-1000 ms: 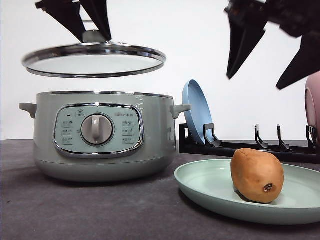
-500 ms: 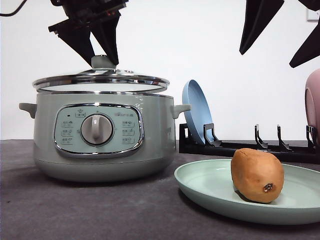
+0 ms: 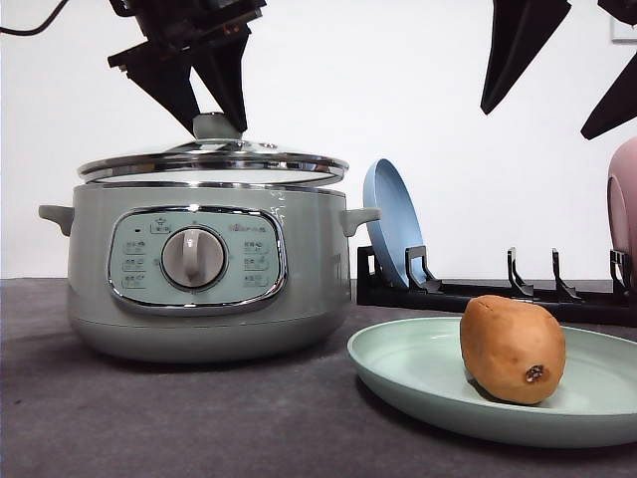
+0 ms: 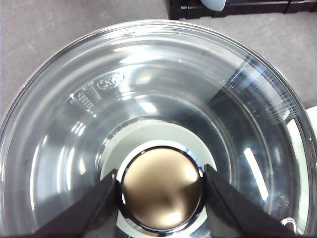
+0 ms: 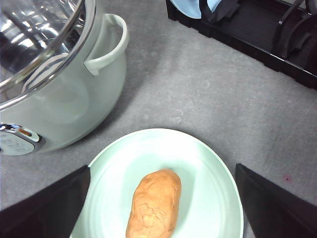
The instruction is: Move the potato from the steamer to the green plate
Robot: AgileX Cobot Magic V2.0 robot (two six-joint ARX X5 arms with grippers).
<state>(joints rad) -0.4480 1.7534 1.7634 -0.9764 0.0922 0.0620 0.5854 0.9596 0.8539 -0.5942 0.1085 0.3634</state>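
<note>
Left gripper (image 3: 211, 118) closed on lid knob (image 4: 161, 187), fingers (image 4: 89, 208) clamping both sides; glass lid (image 3: 213, 161) held just above steamer (image 3: 204, 269), slightly tilted. Right gripper (image 3: 562, 70) high above plate, jaws spread wide, empty, upper part cut off by frame edge. Potato (image 3: 513, 348) lies on green plate (image 3: 418, 373), right of steamer; plate's right edge cut off. Behind: black rack (image 3: 498, 291) holding blue plate (image 3: 392, 221); pink plate (image 3: 624, 214) at far right, mostly out of frame.

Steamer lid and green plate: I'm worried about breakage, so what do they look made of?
Lid: clear glass, seemingly, see-through with bright reflections, chrome-looking rim and knob. Green plate: matte, opaque mint; ceramic or plastic, can't tell which.
</note>
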